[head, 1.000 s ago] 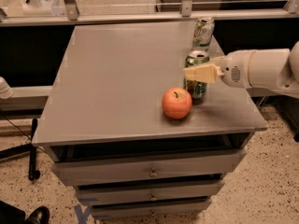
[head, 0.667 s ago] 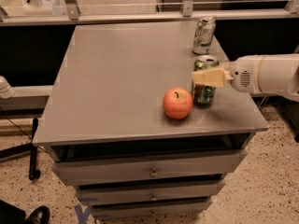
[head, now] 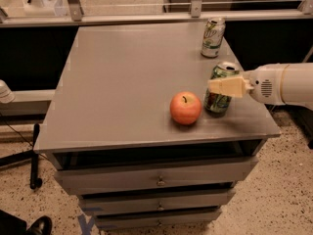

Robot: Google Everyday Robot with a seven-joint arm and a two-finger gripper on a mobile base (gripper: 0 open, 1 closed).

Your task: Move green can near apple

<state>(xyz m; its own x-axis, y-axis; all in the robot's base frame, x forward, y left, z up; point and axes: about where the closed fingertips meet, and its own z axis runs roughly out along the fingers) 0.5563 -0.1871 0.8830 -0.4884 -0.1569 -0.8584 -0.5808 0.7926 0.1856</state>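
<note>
The green can (head: 218,101) leans to the right on the grey table (head: 127,72), just right of the red-orange apple (head: 186,108), with a small gap between them. My gripper (head: 227,87) reaches in from the right on a white arm (head: 286,84). Its cream finger (head: 230,86) lies across the can's upper front, and it is opening. Part of the front of the can is hidden behind the gripper.
A mostly white can with green lettering (head: 213,37) stands at the table's back right. The table's right edge (head: 261,106) is close to the green can. Drawers (head: 156,180) sit below the tabletop. A rail (head: 146,17) runs behind the table.
The gripper and the green can have moved together to the right and slightly toward the front edge. The apple and the white can have not moved.
</note>
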